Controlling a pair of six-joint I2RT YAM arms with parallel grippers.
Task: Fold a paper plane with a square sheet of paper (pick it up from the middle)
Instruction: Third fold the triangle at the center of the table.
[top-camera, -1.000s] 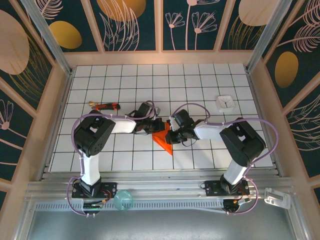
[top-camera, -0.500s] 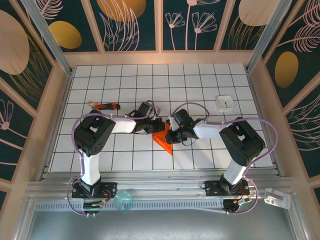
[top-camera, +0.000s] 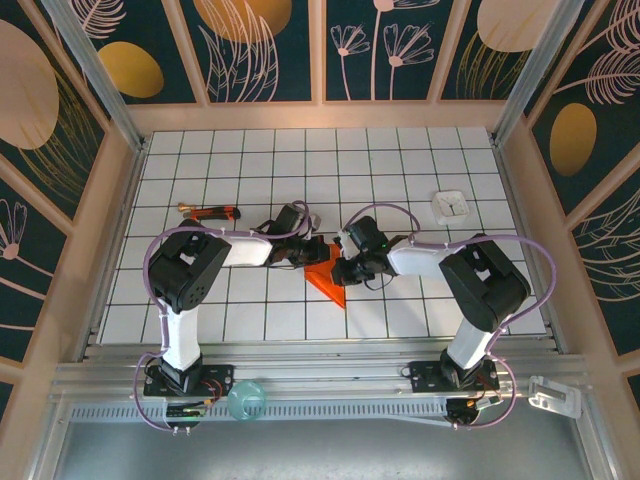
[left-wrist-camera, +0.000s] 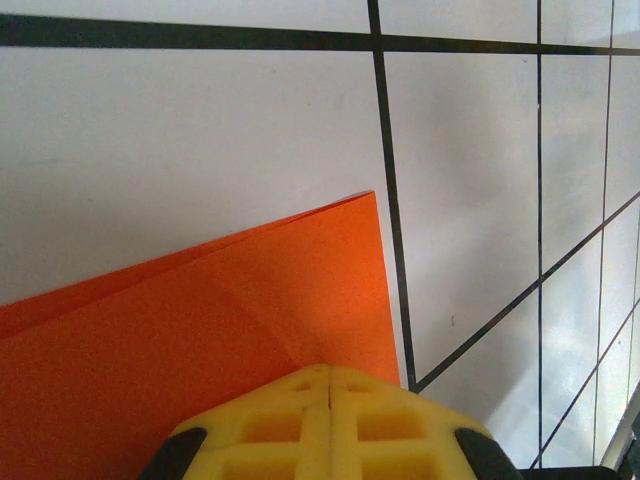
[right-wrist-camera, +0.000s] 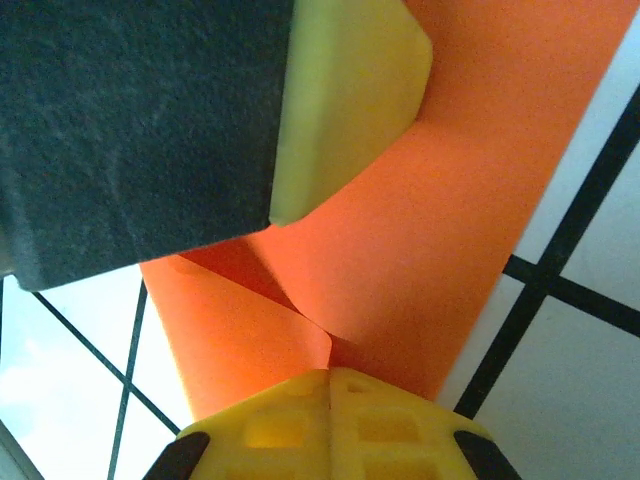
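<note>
Clearly the folding was only partway. The sheet (top-camera: 328, 281) lay near the middle of the desk (top-camera: 400, 160), already doubled into a wedge with one point toward the desk's near edge, not yet a slim dart. The left gripper (left-wrist-camera: 330, 388) had its jaws closed, with the tips resting on the sheet beside a crease. The right gripper (right-wrist-camera: 330, 392) likewise had its jaws shut at a raised flap; whether they pinched a layer could not be told. The nose, wing folds and centre crease seemingly were left to do.

Wht grid table (top-camera: 400, 160), dk floral walls (top-camera: 270, 50)
</note>
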